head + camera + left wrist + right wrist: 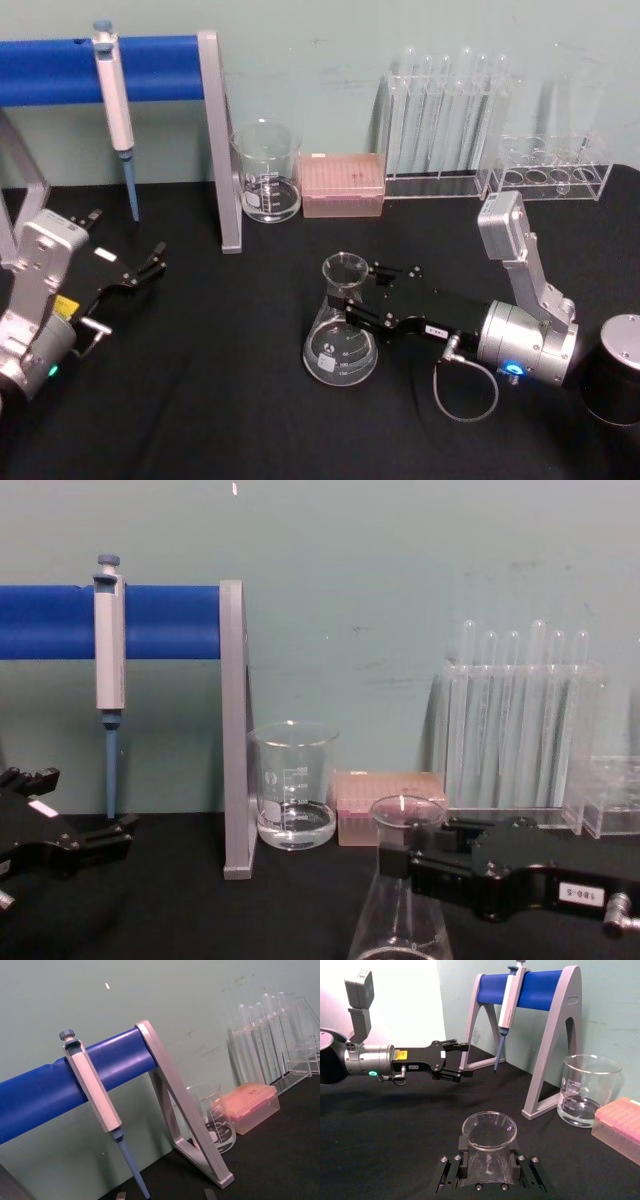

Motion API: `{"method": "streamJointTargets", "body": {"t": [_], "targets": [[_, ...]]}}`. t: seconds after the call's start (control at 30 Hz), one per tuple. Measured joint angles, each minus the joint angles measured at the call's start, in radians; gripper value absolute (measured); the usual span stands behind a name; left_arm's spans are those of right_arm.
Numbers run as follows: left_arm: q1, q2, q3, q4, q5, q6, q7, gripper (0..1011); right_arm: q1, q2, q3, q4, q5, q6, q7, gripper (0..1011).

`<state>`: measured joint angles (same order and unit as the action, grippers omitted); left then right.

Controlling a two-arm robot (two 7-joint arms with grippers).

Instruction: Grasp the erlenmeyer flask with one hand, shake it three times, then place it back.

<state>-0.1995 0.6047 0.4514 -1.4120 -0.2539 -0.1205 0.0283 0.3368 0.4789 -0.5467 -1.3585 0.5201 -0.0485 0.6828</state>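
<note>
My right gripper reaches in from 3 o'clock, its jaws pressed on the neck of the flask. The flask stands just toward 5 o'clock of the table's middle, its base apparently down on the surface. I judge the shaking done and the flask set back down. The next move calls for opening the right gripper to let go of the flask where it stands. The glass looks slick, so I'd keep the release gentle and the neck upright. My left gripper idles at 9 o'clock, spread and holding nothing.

A pale green wall backs the black table. Along it stand a blue rack at 11 o'clock carrying a pipette, test tubes at 1, a beaker at 12, and a pink box beside it.
</note>
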Motion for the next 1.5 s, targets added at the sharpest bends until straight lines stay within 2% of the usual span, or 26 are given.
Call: {"method": "streamJointTargets", "body": {"t": [0.93, 1.0, 1.03, 1.13, 1.23, 1.27, 1.3, 1.5], "targets": [[0.0, 0.0, 0.0, 0.0, 0.0, 0.0, 0.0, 1001, 0.0, 0.0, -0.001, -0.001, -0.001, 0.0, 0.001, 447], [0.0, 0.0, 0.0, 0.0, 0.0, 0.0, 0.0, 1001, 0.0, 0.0, -0.001, -0.001, -0.002, 0.0, 0.001, 472], [0.0, 0.0, 0.0, 0.0, 0.0, 0.0, 0.0, 1001, 0.0, 0.0, -0.001, -0.001, -0.002, 0.001, 0.001, 530], [0.0, 0.0, 0.0, 0.0, 0.0, 0.0, 0.0, 1001, 0.0, 0.0, -0.001, -0.001, -0.003, 0.001, 0.001, 592], [0.0, 0.0, 0.0, 0.0, 0.0, 0.0, 0.0, 1001, 0.0, 0.0, -0.001, -0.001, -0.003, 0.001, 0.001, 713], [0.0, 0.0, 0.0, 0.0, 0.0, 0.0, 0.0, 1001, 0.0, 0.0, -0.001, -0.001, -0.003, 0.001, 0.001, 713], [0.0, 0.0, 0.0, 0.0, 0.0, 0.0, 0.0, 1001, 0.0, 0.0, -0.001, -0.001, -0.003, 0.001, 0.001, 768], [0.0, 0.0, 0.0, 0.0, 0.0, 0.0, 0.0, 1001, 0.0, 0.0, -0.001, -0.001, -0.003, 0.001, 0.001, 930]]}}
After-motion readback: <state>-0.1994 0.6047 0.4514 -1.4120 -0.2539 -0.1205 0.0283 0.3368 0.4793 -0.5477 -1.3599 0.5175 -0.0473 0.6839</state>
